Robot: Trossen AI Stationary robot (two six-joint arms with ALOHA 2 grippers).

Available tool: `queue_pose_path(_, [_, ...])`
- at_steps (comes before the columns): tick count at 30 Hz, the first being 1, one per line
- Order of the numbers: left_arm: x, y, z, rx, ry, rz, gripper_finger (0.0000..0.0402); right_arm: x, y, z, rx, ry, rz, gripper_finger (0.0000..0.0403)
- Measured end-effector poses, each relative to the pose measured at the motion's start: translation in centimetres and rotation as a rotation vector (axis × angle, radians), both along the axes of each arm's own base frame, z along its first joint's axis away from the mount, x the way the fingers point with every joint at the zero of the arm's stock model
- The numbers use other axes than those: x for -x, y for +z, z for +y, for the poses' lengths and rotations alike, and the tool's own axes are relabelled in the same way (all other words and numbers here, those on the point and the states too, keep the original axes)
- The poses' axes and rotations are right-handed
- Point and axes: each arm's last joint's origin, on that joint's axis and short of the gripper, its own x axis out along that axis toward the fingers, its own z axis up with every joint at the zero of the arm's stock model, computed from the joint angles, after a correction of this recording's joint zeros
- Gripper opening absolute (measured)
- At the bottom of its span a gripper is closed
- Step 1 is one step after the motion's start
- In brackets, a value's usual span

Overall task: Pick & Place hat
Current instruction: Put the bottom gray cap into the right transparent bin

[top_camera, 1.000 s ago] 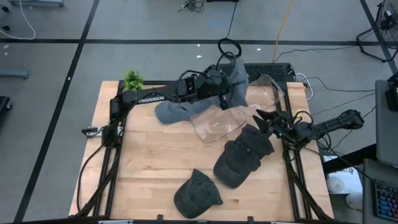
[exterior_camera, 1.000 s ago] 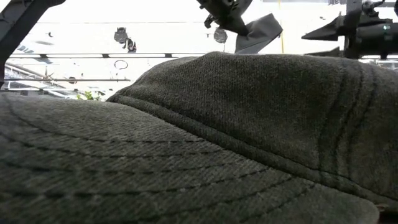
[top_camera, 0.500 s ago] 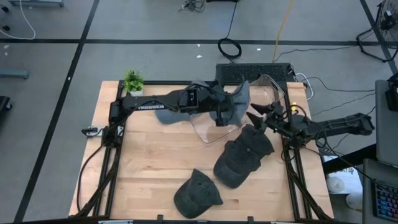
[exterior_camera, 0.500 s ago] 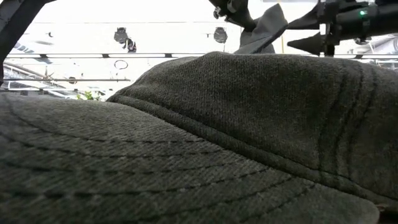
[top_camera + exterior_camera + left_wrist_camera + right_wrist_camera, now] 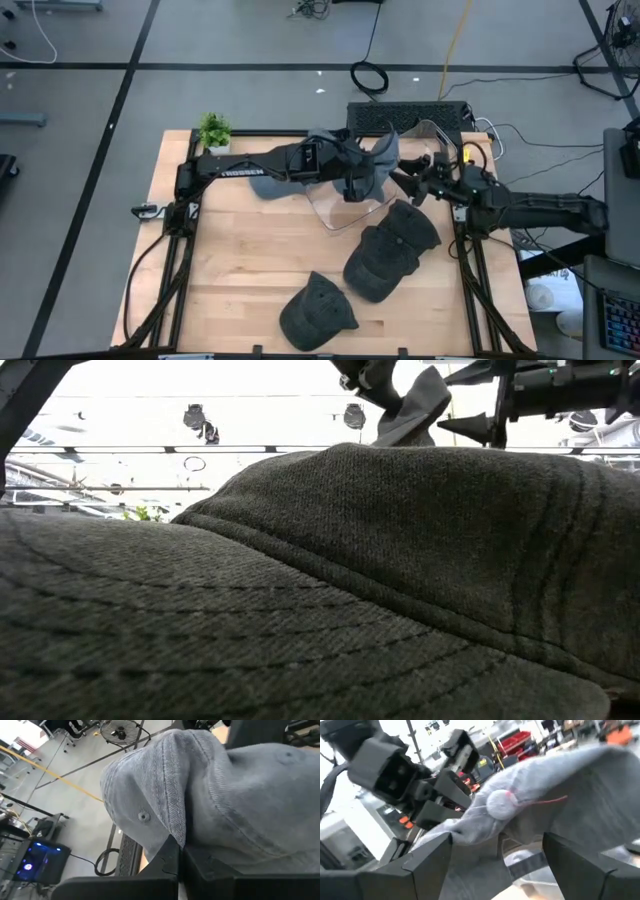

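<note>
Mid-handover at upper centre, the left pincer (image 5: 352,186) grips the grey hat (image 5: 378,158); the right pincer (image 5: 405,186), gaping wide, must close on it.

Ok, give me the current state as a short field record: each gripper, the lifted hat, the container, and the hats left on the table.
left gripper: shut on light grey hat, holding it up above the clear container
right gripper: open, fingers either side of the hat's edge, not closed on it
clear container: at the table's far right
second light grey hat: lying under the left arm
dark hats: two overlapping, one near the front edge
</note>
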Motion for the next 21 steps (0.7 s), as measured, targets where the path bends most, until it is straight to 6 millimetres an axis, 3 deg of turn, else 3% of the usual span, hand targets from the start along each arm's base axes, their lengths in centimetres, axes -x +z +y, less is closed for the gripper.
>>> queue_pose_path(9, [0.2, -0.2, 0.2, -0.047, 0.063, 0.034, 0.0001, 0.2, 1.1, -0.5, -0.019, 0.091, -0.129, 0.0304])
queue_pose_path(21, [0.0, -0.1, -1.2, -0.056, 0.007, 0.031, 0.0001, -1.8, 0.0, -2.2, -0.081, 0.070, -0.117, 0.0304])
